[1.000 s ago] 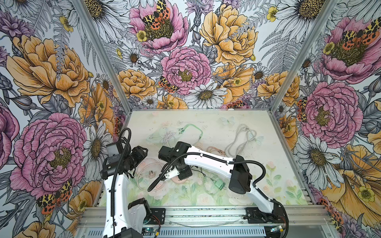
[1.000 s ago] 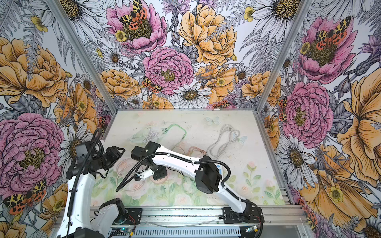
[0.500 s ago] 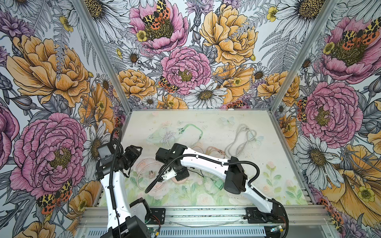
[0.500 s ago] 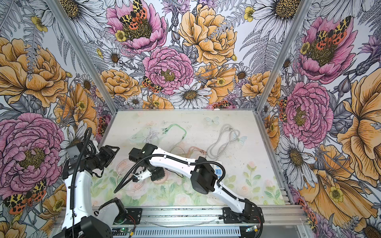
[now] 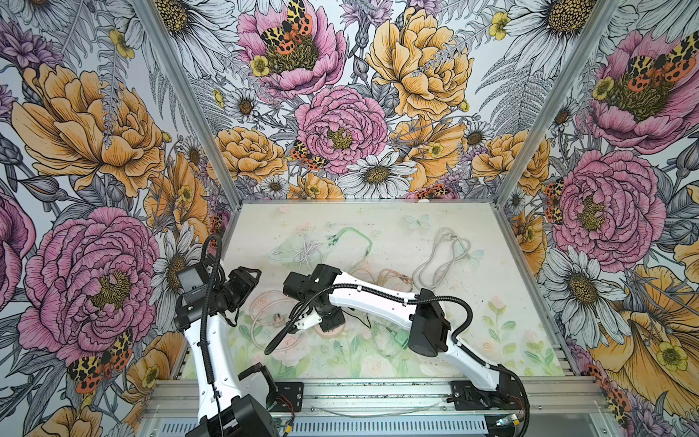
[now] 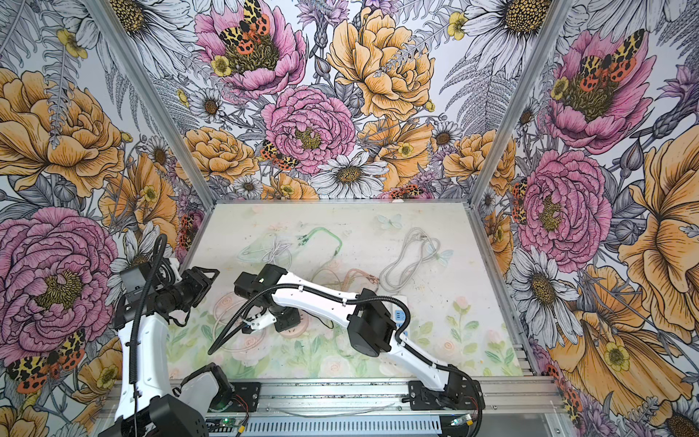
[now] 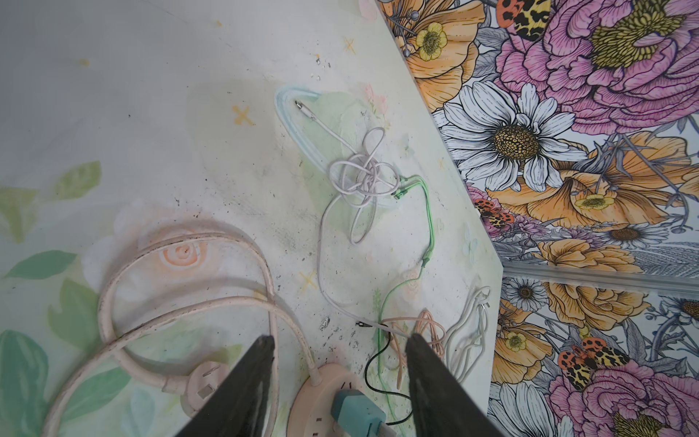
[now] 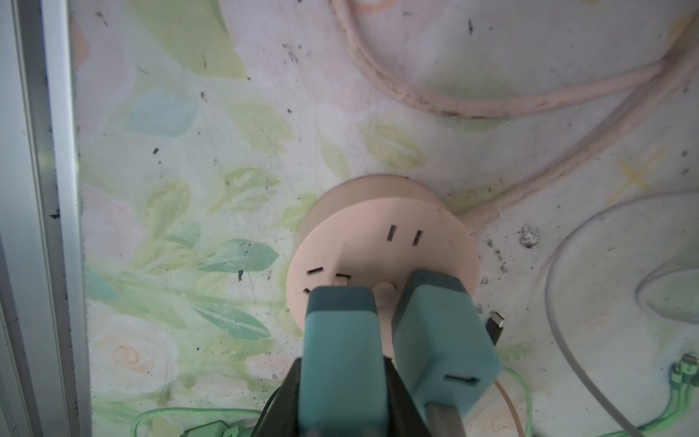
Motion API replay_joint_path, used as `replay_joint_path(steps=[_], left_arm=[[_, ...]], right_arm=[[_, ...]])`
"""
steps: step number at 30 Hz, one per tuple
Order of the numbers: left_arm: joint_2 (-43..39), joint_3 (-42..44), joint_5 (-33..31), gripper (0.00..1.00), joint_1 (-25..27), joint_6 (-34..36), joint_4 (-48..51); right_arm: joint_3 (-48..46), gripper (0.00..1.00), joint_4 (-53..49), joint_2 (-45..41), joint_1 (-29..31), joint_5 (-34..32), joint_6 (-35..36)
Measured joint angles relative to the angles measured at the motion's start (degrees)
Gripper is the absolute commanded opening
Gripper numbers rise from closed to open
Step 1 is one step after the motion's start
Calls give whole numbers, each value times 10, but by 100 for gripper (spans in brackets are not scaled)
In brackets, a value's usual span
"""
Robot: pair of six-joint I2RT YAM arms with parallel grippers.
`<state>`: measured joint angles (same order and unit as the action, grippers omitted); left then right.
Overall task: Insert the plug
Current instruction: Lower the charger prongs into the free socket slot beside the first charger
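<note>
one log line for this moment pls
right gripper: shut on teal plug | teal plug: at pink socket, seating unclear | teal adapter: beside it | left gripper: open, empty

One round pink socket [image 8: 378, 242] and two teal plugs [image 8: 342, 340].

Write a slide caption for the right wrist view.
The right gripper holds a teal plug at a round pink socket, beside a second teal charger, on a flower-printed table.

left claw [image 7: 339, 338] parted, right claw [image 5: 332, 321] clamped
</note>
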<state>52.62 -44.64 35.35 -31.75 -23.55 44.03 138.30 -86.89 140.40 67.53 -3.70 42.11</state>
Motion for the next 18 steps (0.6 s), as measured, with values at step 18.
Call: replay_joint_path(steps=[18], left_arm=[[0,0,1,59,0,0,-1]], right_arm=[[6,0,-11,8,0,-12,-25]])
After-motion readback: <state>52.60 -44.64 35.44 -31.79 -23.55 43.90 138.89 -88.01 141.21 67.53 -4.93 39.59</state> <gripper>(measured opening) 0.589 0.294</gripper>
